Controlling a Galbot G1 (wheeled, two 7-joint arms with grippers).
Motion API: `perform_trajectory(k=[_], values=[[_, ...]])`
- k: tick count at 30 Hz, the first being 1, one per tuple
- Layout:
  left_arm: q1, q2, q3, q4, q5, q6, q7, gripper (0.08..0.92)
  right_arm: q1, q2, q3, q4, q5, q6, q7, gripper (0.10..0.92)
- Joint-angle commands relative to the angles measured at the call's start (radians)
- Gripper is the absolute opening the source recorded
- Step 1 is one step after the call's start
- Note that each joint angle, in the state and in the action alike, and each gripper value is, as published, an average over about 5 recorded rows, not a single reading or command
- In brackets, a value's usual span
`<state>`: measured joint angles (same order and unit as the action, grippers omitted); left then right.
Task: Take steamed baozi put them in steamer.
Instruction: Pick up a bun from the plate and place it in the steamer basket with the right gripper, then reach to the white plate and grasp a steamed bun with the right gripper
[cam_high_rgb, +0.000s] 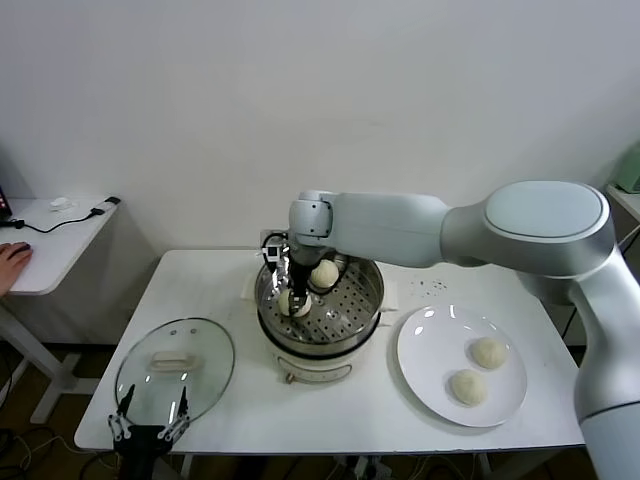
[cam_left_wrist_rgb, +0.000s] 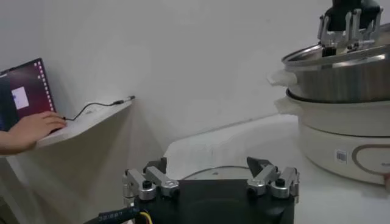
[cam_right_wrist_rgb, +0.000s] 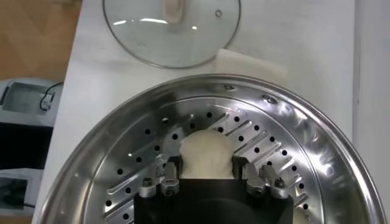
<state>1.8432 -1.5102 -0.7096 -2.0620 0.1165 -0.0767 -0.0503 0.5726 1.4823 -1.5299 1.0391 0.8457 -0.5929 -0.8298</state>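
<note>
Our right gripper (cam_right_wrist_rgb: 207, 173) is opening around a baozi (cam_right_wrist_rgb: 206, 157) low in the steamer (cam_high_rgb: 365, 300); we should open the jaws fully, then lift straight. Left gripper (cam_left_wrist_rgb: 211, 182) idles open.

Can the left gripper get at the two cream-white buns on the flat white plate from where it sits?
Probably not easily. The left gripper hangs at the table's near left edge by the round glass lid; the buns lie on the plate far right, beyond the steel steamer.

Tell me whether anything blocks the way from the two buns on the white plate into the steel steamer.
Nothing visible does. The two cream-white dough buns lie on the flat white plate beside the open round steel steamer; its round glass lid lies apart on the table. The right gripper, inside, brackets another bun.
</note>
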Motion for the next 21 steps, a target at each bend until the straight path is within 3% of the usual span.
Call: perform_trajectory(k=[1, 9, 14, 21], values=[[-0.002, 0.001, 0.001, 0.004, 0.001, 0.001, 0.0, 0.823, -0.023, 0.011, 0.009, -0.025, -0.006, -0.003, 0.004, 0.61], [-0.001, 0.001, 0.002, -0.001, 0.004, 0.002, 0.0, 0.823, 0.054, -0.076, 0.015, 0.077, 0.005, 0.002, -0.005, 0.807], [-0.002, 0.002, 0.002, -0.003, 0.005, 0.002, 0.0, 0.823, 0.19, -0.232, 0.008, 0.223, 0.013, 0.02, -0.034, 0.822], [0.015, 0.013, 0.008, -0.01, 0.003, -0.003, 0.0, 0.823, 0.437, -0.579, -0.125, 0.514, -0.053, 0.116, -0.173, 0.823]])
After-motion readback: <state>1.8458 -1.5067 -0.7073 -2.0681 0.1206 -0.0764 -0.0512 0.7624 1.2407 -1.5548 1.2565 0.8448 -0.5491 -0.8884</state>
